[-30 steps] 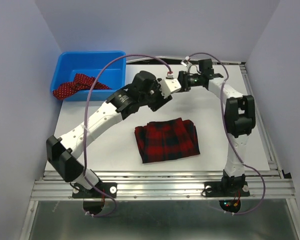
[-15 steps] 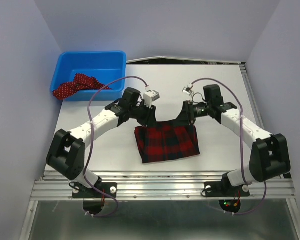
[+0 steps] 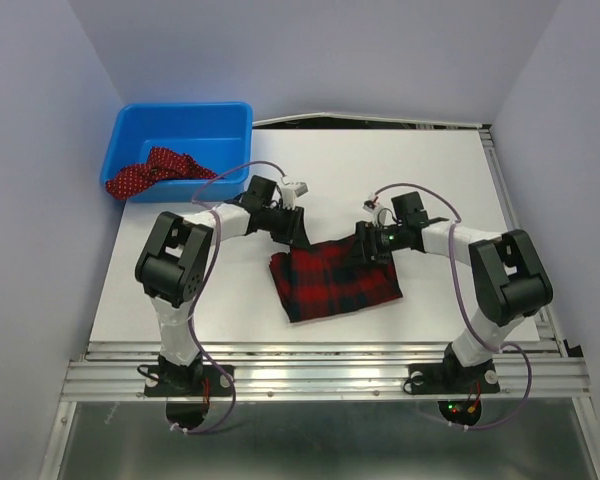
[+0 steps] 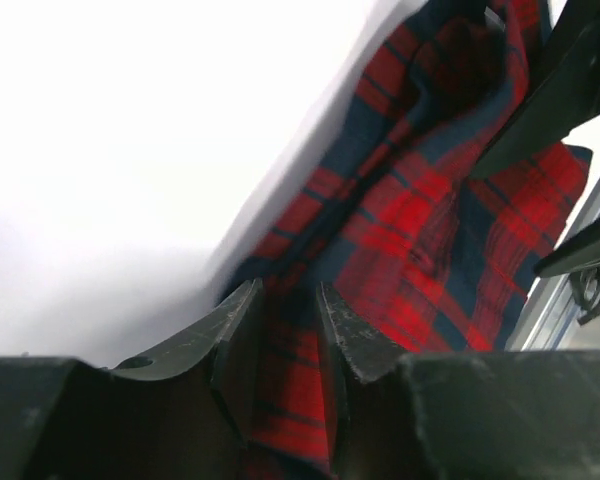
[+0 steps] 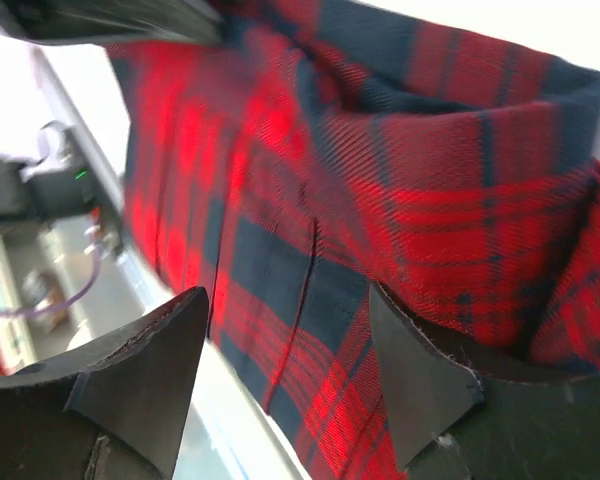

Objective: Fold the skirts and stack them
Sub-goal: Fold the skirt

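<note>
The tartan plaid skirt (image 3: 335, 282) lies folded on the white table (image 3: 430, 180) in front of the arms. My left gripper (image 3: 298, 236) is low at its far left corner; in the left wrist view the gripper (image 4: 285, 300) is partly open over the plaid cloth (image 4: 420, 230). My right gripper (image 3: 366, 246) is at the far right edge; in the right wrist view it (image 5: 285, 300) is open, its jaws wide apart over the plaid cloth (image 5: 400, 200). The dark red polka-dot skirt (image 3: 148, 170) hangs over the blue bin's front edge.
The blue plastic bin (image 3: 185, 125) stands at the table's back left corner. Purple cables loop over both arms. A metal rail (image 3: 320, 375) runs along the near edge by the arm bases.
Both arms have come down from above the back of the table to the plaid skirt's far edge. The left gripper is now opening over the cloth.
</note>
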Available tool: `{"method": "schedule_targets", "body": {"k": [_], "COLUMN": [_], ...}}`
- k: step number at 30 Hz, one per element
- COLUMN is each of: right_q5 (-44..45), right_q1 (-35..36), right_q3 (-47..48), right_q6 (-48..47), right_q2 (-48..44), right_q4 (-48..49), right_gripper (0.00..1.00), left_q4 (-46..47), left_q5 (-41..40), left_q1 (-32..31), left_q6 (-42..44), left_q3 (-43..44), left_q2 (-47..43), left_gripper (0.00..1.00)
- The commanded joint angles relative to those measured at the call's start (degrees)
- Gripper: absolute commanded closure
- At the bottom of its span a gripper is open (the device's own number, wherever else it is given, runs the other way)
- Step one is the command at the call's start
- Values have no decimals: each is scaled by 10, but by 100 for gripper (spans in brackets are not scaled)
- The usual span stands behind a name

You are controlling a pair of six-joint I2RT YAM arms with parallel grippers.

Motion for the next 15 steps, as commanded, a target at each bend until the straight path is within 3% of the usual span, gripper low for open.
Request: {"method": "schedule_targets", "body": {"k": [1, 4, 6, 8, 10, 12, 15], "right_q5": [152, 208, 249, 259, 256, 248, 266], "right_q1": [-11, -18, -18, -18, -18, -18, -12], "right_q3": [26, 26, 36, 47, 67, 84, 97], "right_q6": [-28, -50, -76, -93, -99, -108, -115], "right_q2": [-5, -28, -47, -84, -115, -151, -174], "right_q4": [32, 28, 7, -25, -42, -82, -111], "right_gripper": [27, 27, 23, 12, 9, 0, 0], "left_q4": [14, 2, -21, -37, -62, -92, -111], "left_q5": [2, -5, -41, -70, -118, -157, -276], "left_q1": [6, 6, 6, 6, 6, 7, 11], "left_q6": [25, 40, 59, 98, 121, 149, 168], "left_q3": [56, 104, 154, 179, 201, 212, 212], "left_q2": [6, -1, -34, -85, -122, -177, -247], "left_gripper": [59, 52, 39, 29, 25, 3, 1]}}
